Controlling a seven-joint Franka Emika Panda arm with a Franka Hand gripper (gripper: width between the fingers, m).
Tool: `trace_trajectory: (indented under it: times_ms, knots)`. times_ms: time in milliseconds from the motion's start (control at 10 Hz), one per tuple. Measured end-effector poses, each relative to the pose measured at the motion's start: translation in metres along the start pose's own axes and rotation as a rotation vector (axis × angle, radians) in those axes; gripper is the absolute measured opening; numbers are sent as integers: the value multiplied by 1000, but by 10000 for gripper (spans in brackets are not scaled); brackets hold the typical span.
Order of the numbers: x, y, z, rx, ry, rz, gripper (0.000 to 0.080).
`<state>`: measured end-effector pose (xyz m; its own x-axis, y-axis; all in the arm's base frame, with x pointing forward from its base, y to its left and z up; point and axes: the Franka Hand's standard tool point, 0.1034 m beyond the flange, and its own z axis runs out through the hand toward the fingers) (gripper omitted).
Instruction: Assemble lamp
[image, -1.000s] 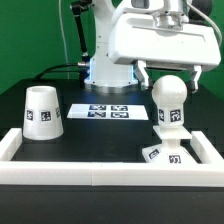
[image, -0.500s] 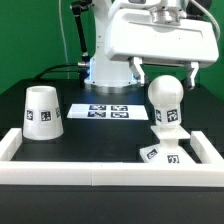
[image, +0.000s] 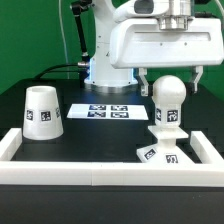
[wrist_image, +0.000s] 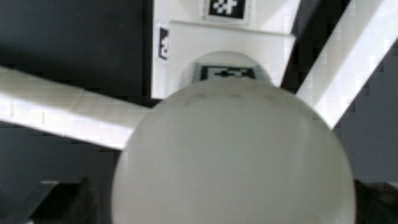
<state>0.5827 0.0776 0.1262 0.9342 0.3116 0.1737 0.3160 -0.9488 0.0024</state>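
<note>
Lamp bulb (image: 170, 95) upright on its base (image: 165, 152); your end effector (image: 171, 86) straddles it, jaws spread wide, gripping nothing. Shade (image: 42, 112) stands apart on the bench (image: 100, 135).

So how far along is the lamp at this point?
Done: the bulb stands upright on the base. In hand: the gripper straddles the bulb, fingers apart from it; whether it is fully seated I cannot tell. Left: the shade sits alone on the table, not yet fitted.

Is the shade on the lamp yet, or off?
Off. The shade stands alone on the table at the exterior view's left, apart from the bulb, which sits upright on the base.
</note>
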Motion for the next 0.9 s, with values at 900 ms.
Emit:
trace_trajectory:
  times_ms: [900]
  knots:
    - [-1,1,7,10,-53,-3,577]
